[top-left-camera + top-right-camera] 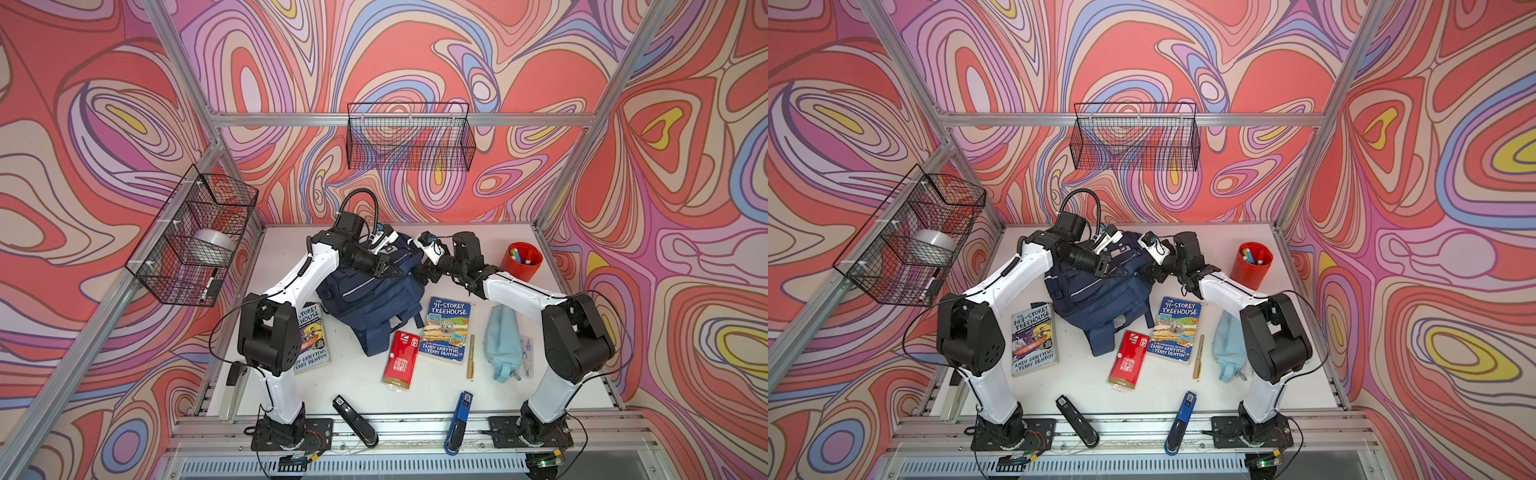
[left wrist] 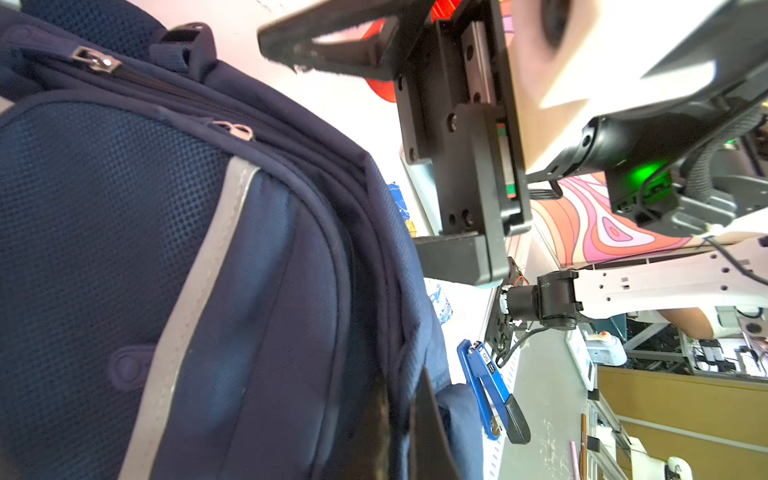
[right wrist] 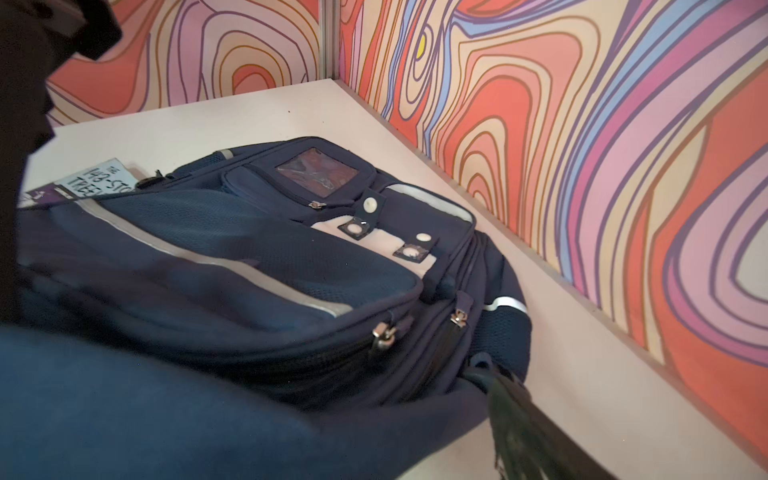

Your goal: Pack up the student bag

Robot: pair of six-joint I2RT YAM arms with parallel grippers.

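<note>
The student bag (image 1: 370, 299) (image 1: 1100, 299), a navy backpack with pale stripes, lies on its back in the middle of the white table. My left gripper (image 1: 397, 272) (image 1: 1123, 272) rests on the bag's upper right side and is shut, pinching a fold of navy fabric (image 2: 405, 424) beside the zipper. My right gripper (image 1: 424, 272) stands at the bag's right edge with its jaws wide apart. One of its fingers (image 2: 332, 45) shows in the left wrist view. The right wrist view shows one finger (image 3: 519, 415) beside the bag (image 3: 291, 257); navy fabric hides the other.
Around the bag lie two Treehouse books (image 1: 444, 328) (image 1: 309, 336), a red packet (image 1: 401, 359), a gold pen (image 1: 471, 357), a light blue pouch (image 1: 500, 340), a black stapler (image 1: 355, 422) and a blue stapler (image 1: 457, 419). A red cup of markers (image 1: 521, 262) stands at the back right. Wire baskets (image 1: 409, 137) (image 1: 195, 237) hang on the walls.
</note>
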